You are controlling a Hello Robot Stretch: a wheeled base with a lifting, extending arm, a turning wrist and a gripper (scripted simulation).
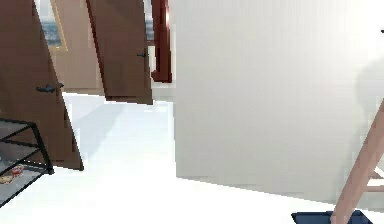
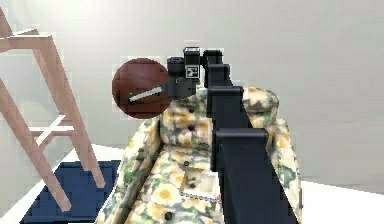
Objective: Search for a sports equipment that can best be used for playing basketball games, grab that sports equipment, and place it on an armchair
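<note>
One basketball [image 2: 130, 80] | hangs held at jaws | near floral armchair [image 2: 165, 165]

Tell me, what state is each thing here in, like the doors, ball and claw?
Dark brown round ball, hangs at the claw, clear of every surface.
Dark claw, holds the ball.
Flower-patterned padded armchair, upright.
Near dark brown wooden door, swung open.
Far dark brown wooden door, swung open.
Pale wooden ladder, standing.

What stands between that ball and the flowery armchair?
Nothing visible does. The ball hangs at the gripper, with the armchair right below it in the picture; the wooden frame stands aside, at the arm side view's left.
</note>
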